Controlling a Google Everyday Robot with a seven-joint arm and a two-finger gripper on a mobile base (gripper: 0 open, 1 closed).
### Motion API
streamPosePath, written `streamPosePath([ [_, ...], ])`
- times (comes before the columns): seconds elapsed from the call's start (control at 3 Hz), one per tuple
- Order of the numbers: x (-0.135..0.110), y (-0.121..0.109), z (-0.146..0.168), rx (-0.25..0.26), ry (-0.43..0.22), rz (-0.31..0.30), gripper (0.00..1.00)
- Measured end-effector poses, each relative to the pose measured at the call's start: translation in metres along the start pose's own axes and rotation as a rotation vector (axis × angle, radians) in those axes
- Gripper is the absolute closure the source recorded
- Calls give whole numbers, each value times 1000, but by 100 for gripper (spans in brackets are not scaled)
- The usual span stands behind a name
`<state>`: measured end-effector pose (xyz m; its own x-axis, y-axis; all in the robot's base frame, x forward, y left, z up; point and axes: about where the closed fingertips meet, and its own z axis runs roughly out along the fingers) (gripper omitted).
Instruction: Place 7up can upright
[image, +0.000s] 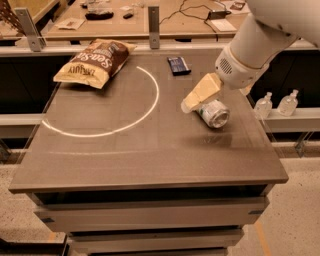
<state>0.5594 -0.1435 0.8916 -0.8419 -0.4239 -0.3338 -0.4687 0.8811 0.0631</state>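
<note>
In the camera view, the 7up can (214, 114) lies on its side on the right part of the brown surface (150, 160), outside the white circle (152, 102). The claw (192, 102) is at the can's far left end, very close to it. Whether it is spread or pressed together I cannot tell. A chip bag (95, 62) and a small dark packet (178, 65) lie farther back.

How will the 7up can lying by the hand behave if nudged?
Probably rolls: the 7up can lies on its side on the flat table. Its smooth metal wall may slip. The hand is at its far end, so a touch there could spin it.
</note>
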Motion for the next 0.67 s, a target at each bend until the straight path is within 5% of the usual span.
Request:
streamPosePath([
  [0.67,-19,-10,37,31,59,-35,0],
])
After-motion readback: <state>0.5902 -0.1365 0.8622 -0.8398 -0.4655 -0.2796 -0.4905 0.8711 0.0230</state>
